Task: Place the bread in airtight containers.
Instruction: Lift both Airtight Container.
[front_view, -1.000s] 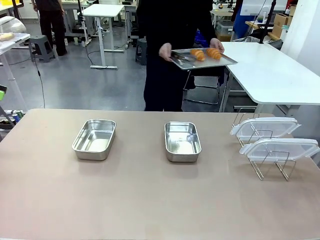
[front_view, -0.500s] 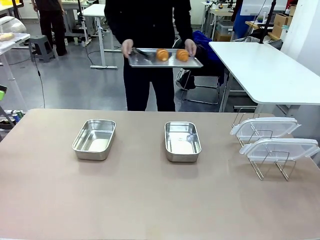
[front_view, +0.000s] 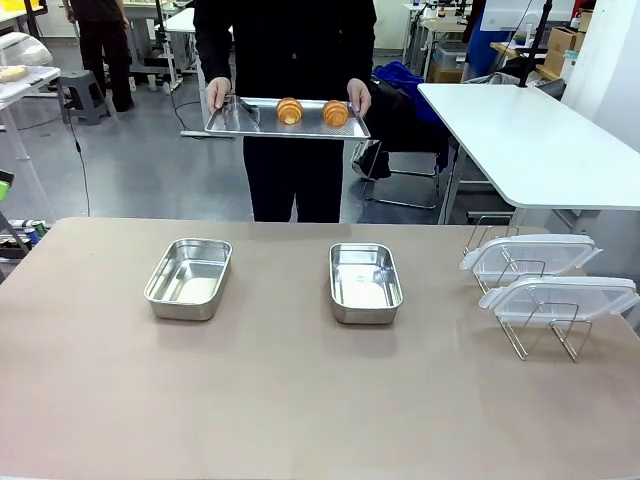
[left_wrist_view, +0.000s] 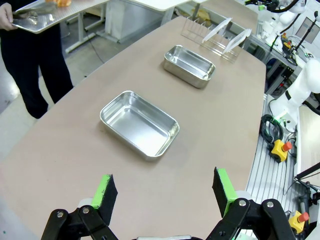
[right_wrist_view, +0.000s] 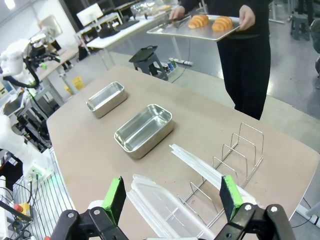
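Both croissants (front_view: 290, 111) sit on the metal tray (front_view: 225, 118) a person (front_view: 290, 45) holds up beyond the desk (front_view: 300, 400). Two empty steel containers (front_view: 189, 278) sit on the desk, well apart. The left claw (left_wrist_view: 163, 186) and the right claw (right_wrist_view: 173, 192) both gape wide, gripping nothing.

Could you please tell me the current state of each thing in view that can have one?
Left container: open, empty.
Right container: open, empty.
Far lid: off, propped up.
Near lid: off, propped up.
Left roll: on the tray held by the person.
Right roll: on the same tray.
Left gripper: open, holding nothing.
Right gripper: open, holding nothing.
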